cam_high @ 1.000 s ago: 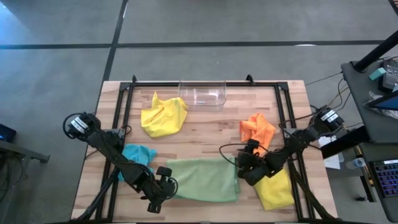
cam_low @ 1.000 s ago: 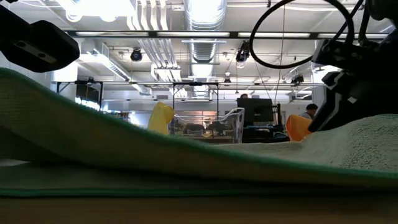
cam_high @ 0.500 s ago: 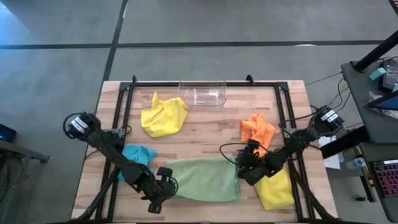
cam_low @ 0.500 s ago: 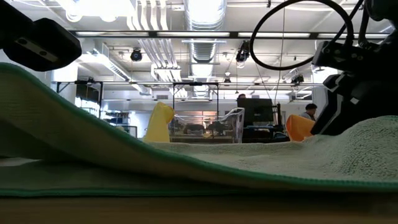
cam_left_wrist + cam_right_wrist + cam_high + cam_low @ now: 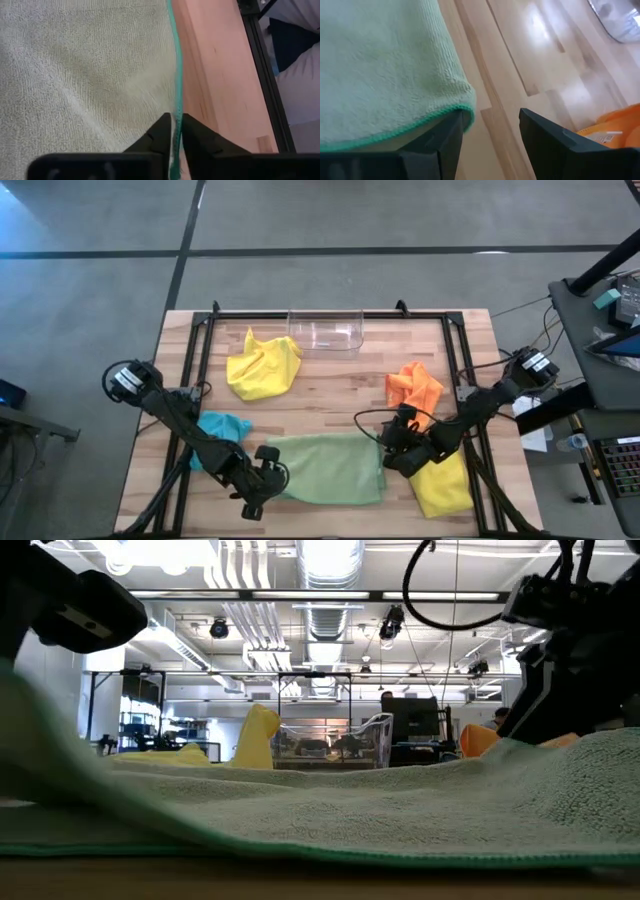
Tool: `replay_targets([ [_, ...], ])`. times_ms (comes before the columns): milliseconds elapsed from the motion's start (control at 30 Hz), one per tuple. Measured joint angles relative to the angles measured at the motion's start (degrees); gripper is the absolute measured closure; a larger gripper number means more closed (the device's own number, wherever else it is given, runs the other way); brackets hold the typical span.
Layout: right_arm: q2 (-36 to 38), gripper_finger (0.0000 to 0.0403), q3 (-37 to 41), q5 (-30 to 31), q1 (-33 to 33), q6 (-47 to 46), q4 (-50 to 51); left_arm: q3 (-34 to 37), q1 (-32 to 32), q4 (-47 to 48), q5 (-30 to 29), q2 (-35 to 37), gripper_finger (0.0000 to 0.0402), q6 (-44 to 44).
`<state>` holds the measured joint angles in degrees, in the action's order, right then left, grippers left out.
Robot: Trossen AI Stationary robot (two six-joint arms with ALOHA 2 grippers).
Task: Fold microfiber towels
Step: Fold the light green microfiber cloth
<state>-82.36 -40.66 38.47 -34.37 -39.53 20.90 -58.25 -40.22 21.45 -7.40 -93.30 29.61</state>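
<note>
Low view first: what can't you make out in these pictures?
- Low view: the green towel fills the foreground, hiding the table and both grippers' fingertips.
- High view: the left gripper is too small to show its grip on the towel's edge.
- High view: the right arm covers part of a yellow towel.

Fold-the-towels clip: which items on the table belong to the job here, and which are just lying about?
Part of the job:
- pale green towel, left gripper pinching its edge, right gripper open at its corner
- yellow towel by the bin
- yellow towel under the right arm
- orange towel
- light blue towel

Just lying about:
- clear plastic bin
</note>
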Motion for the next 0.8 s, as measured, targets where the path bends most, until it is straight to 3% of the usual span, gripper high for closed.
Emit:
replay_targets([
  [200, 4.1, 0.0218, -1.1, -4.6, -0.7, -0.6, 4.0, -0.1, 0.1, 0.0, -0.4, 0.0, 0.0312, 0.0],
  [467, 9.3, 0.0225, -1.3, -4.4, -4.0, -5.9, 7.2, -2.7, 0.1, -0.6, -0.4, 0.1, 0.0277, -0.1],
  [667, 8.2, 0.0244, -1.3, -4.2, -8.3, -6.8, 0.7, -4.8, 0.2, -0.5, -3.5, 0.2, 0.0275, -4.0],
  [800, 4.7, 0.0256, -1.3, -4.1, -10.9, -4.3, -9.8, -5.3, 0.9, -2.3, -5.7, 0.2, 0.0275, -4.5],
])
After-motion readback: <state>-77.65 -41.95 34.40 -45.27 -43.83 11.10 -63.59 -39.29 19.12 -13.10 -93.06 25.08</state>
